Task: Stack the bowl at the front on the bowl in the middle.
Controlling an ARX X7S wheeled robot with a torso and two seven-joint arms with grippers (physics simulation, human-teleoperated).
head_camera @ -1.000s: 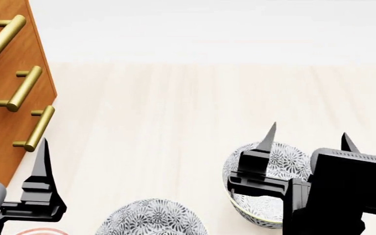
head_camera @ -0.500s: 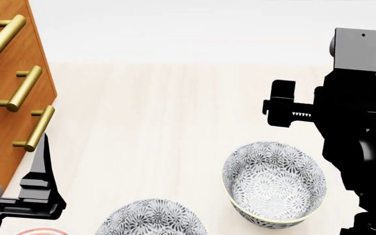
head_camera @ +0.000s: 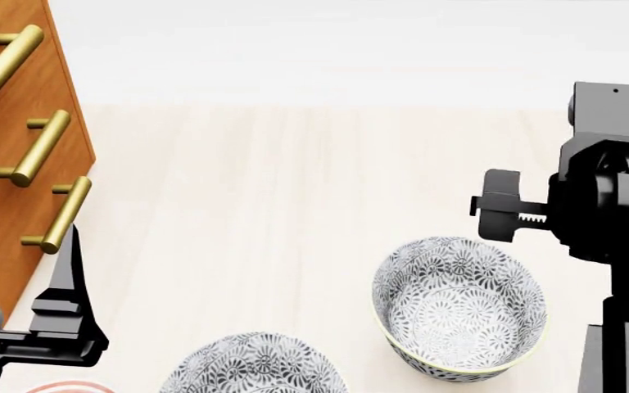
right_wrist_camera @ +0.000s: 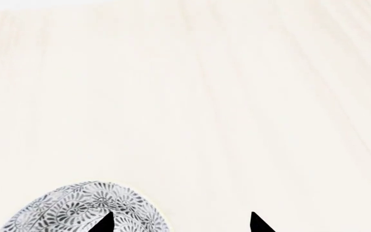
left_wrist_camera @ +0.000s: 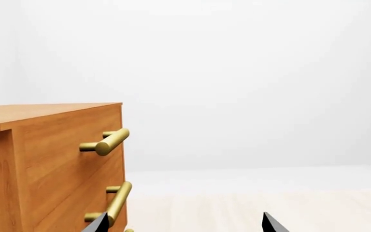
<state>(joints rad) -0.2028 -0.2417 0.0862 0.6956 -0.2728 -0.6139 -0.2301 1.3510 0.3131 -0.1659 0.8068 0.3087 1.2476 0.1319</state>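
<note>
right gripper (right_wrist_camera: pixel 180 223): only two dark tips show at the edge of the right wrist view, set well apart, so wide and holding nothing. in the head view the right arm (head_camera: pixel 604 221) is raised at the far right, above and just right of a patterned bowl.

that patterned bowl (head_camera: pixel 459 307) sits upright on the pale wood bench (head_camera: pixel 292 205), right of centre, empty inside. a second patterned bowl (head_camera: pixel 253 365) sits nearer and to the left, cut by the near edge of the view. a pinkish rim (head_camera: pixel 69 386) peeks at the near left corner; cannot tell what it is. which of these counts as front or middle is a judgement: the nearest patterned one looks like the front bowl.

left gripper (head_camera: pixel 65 315): low at near left, beside the wooden drawer cabinet (head_camera: pixel 14 139) with brass handles; its tips in the left wrist view stand well apart, so open, nothing held.

for the step in hand: come down vertically over one rim wall, one finger inside and one outside, close firmly, lift straight before travelling. keep the bowl level so it nests cleanly.
</note>
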